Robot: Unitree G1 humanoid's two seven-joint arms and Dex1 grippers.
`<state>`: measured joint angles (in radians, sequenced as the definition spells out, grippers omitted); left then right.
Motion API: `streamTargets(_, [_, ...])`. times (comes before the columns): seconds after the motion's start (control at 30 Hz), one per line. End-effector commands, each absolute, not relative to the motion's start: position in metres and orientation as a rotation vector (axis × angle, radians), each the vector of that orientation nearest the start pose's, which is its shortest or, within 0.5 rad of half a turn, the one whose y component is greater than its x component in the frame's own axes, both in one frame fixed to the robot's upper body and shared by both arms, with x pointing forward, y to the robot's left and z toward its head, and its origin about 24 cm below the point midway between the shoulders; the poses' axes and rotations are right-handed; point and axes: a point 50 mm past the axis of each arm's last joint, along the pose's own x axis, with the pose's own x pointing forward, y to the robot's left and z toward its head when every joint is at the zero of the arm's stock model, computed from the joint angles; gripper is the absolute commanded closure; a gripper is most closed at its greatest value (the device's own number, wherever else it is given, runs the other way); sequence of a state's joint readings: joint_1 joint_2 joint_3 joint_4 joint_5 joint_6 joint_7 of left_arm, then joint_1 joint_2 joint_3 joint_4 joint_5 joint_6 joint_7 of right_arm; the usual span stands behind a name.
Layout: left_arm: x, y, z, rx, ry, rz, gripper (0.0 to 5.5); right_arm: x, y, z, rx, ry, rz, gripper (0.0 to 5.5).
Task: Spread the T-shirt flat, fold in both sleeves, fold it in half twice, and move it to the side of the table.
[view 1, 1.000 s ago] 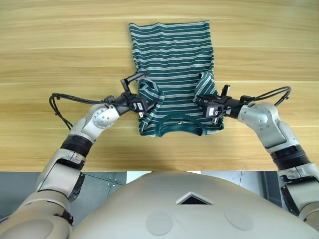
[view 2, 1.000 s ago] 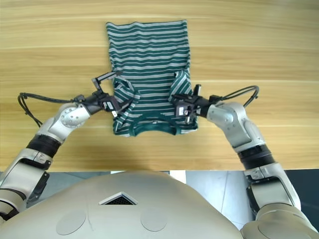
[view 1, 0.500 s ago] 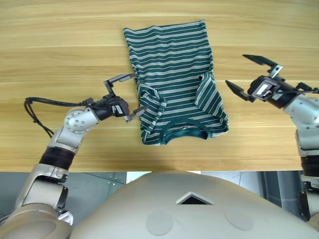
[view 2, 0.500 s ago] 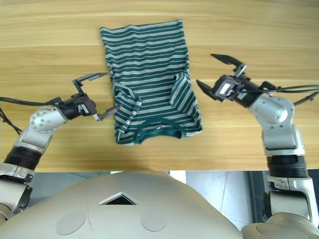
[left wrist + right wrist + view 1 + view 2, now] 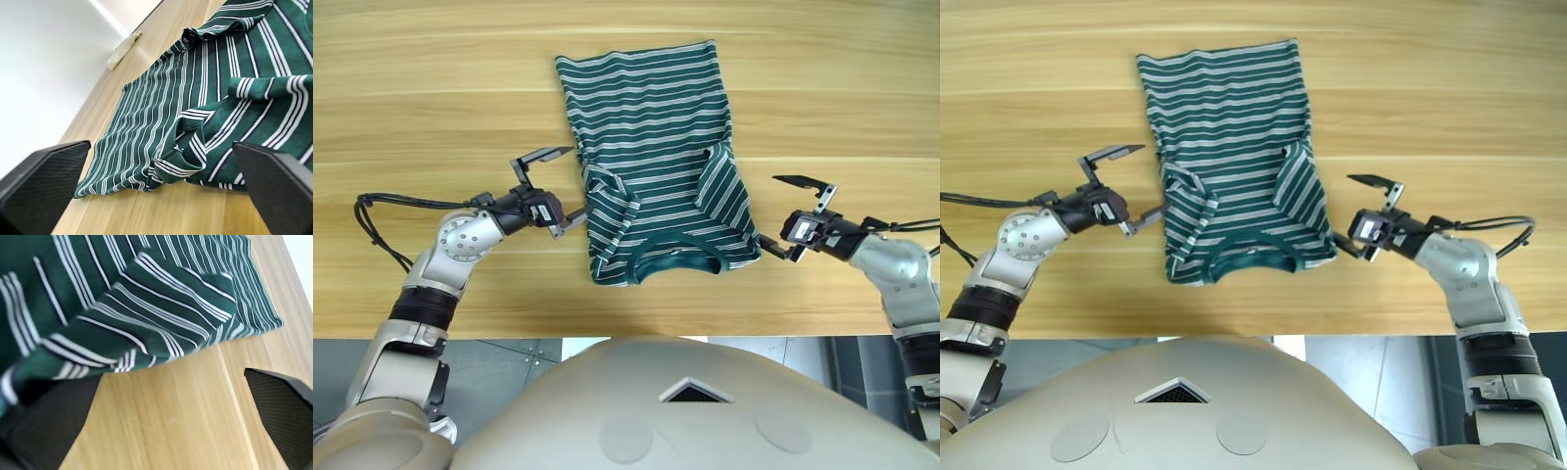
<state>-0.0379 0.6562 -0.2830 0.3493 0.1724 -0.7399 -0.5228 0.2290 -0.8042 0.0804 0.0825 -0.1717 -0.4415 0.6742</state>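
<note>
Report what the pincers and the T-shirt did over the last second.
Both pincers came off the folded-in sleeves and drew outward, open. The left pincer stopped just beside the T-shirt's left edge; the right pincer swung far out, then returned to the shirt's near right corner. The T-shirt stayed flat on the table, sleeves folded in.

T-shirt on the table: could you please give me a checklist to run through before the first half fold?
1. Sleeves folded in: ok; the left sleeve and right sleeve lie over the T-shirt.
2. The left gripper open and empty, beside the collar end: ok.
3. The right gripper open and empty: ok.
4. The far hem lying flat: ok.
5. Right gripper clear of the T-shirt's near corner: cannot tell.
6. Bare table on both sides for setting it aside: ok.
</note>
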Motion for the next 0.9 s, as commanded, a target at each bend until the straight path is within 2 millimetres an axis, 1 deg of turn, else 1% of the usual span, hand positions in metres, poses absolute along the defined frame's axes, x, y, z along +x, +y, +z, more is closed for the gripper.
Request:
streamTargets(0.03, [0.222, 0.2, 0.023, 0.844, -0.117, -0.97, 0.1, 0.168, -0.248, 0.023, -0.892, 0.305, 1.0, 0.11])
streamTargets(0.1, [0.221, 0.201, 0.02, 0.854, -0.102, -0.97, 0.1, 0.162, -0.245, 0.022, -0.878, 0.318, 1.04, 0.11])
streamTargets(0.27, [0.218, 0.207, 0.018, 0.883, -0.075, -0.98, 0.1, 0.155, -0.242, 0.024, -0.856, 0.324, 1.081, 0.11])
streamTargets(0.37, [0.218, 0.213, 0.016, 0.905, -0.052, -0.982, 0.1, 0.154, -0.247, 0.025, -0.862, 0.343, 1.071, 0.11])
streamTargets(0.47, [0.21, 0.222, 0.013, 0.945, -0.005, -1.023, 0.1, 0.149, -0.254, 0.028, -0.864, 0.361, 1.074, 0.11])
streamTargets(0.57, [0.191, 0.233, 0.015, 0.965, 0.06, -1.142, 0.1, 0.145, -0.274, 0.038, -0.894, 0.401, 1.021, 0.11])
streamTargets(0.67, [0.17, 0.242, 0.025, 0.952, 0.116, -1.271, 0.1, 0.142, -0.289, 0.051, -0.915, 0.422, 0.988, 0.11])
streamTargets(0.73, [0.154, 0.246, 0.028, 0.94, 0.157, -1.368, 0.1, 0.135, -0.289, 0.05, -0.902, 0.448, 1.035, 0.11])
streamTargets(0.77, [0.147, 0.245, 0.028, 0.926, 0.169, -1.41, 0.1, 0.131, -0.286, 0.047, -0.893, 0.466, 1.074, 0.11])
streamTargets(0.83, [0.135, 0.238, 0.026, 0.879, 0.177, -1.489, 0.1, 0.122, -0.277, 0.04, -0.858, 0.48, 1.162, 0.11])
streamTargets(0.9, [0.127, 0.229, 0.02, 0.837, 0.178, -1.536, 0.1, 0.119, -0.268, 0.036, -0.824, 0.465, 1.219, 0.11])
